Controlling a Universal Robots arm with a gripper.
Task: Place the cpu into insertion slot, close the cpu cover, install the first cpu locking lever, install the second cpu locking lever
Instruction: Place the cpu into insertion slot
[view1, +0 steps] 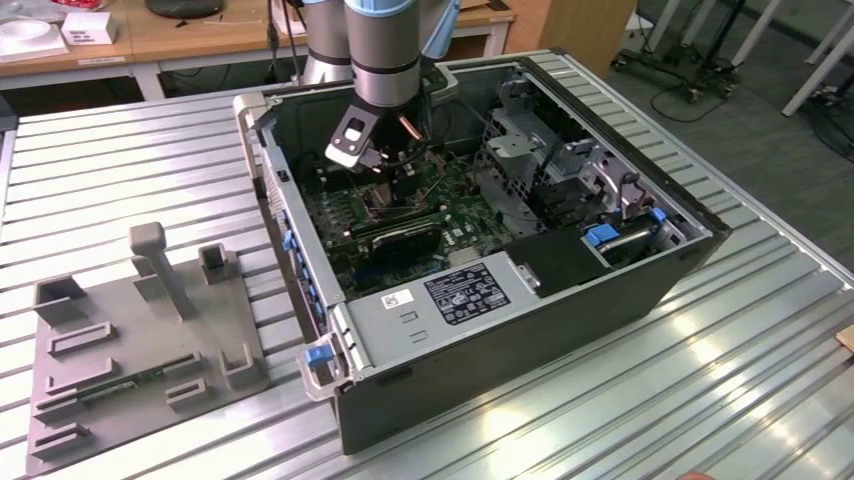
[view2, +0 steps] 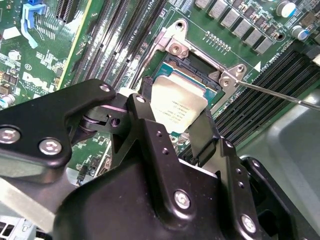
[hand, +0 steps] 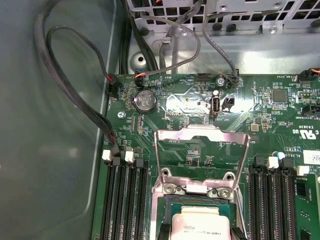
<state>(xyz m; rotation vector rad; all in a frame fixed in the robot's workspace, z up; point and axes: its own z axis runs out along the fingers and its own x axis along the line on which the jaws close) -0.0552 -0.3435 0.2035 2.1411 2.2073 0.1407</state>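
I have the gripper (view2: 173, 114) clamped on the cpu (view2: 177, 102), held flat just over the insertion slot (view2: 194, 75); the cpu cover (hand: 200, 135) stands open.

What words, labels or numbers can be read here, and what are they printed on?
Big label on the computer case: print too small to read.
Small white sticker beside it: unreadable.
Chip: faint lines of print, too small to read.
Green board: white lettering, too small to read safely.
Nothing can be quoted with confidence.
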